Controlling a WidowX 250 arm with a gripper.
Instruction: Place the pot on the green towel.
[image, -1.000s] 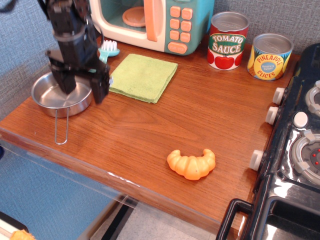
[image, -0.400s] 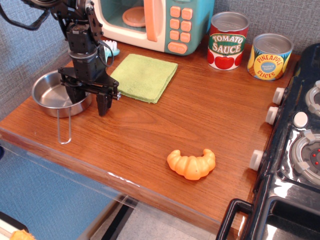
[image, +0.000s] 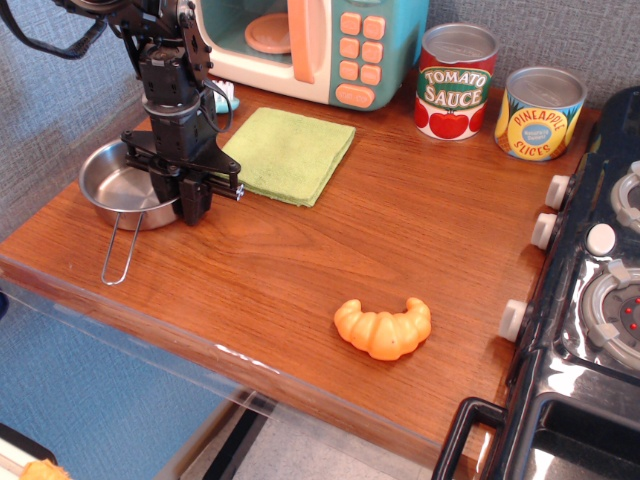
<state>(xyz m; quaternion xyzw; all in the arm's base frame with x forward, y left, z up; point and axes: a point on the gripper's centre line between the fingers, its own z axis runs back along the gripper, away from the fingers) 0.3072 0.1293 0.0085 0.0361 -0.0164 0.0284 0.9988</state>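
The pot (image: 115, 186), a small shiny steel pan with a thin wire loop handle (image: 118, 255), sits on the wooden counter at the left. Its handle points toward the front edge. My black gripper (image: 182, 202) comes down from above onto the pot's right rim. Its fingers are close together, one inside and one outside the rim, shut on it. The green towel (image: 290, 152) lies flat just right of the gripper, in front of the toy microwave. The pot does not touch the towel.
A toy microwave (image: 320, 45) stands behind the towel, with a teal utensil (image: 226, 96) beside it. Tomato sauce can (image: 455, 82) and pineapple can (image: 540, 112) stand at the back right. A plastic croissant (image: 384, 327) lies near the front. A toy stove (image: 600, 300) borders the right.
My gripper lowered and its fingers closed on the pot's right rim. The pot shifted a little to the right and its handle swung toward the left.
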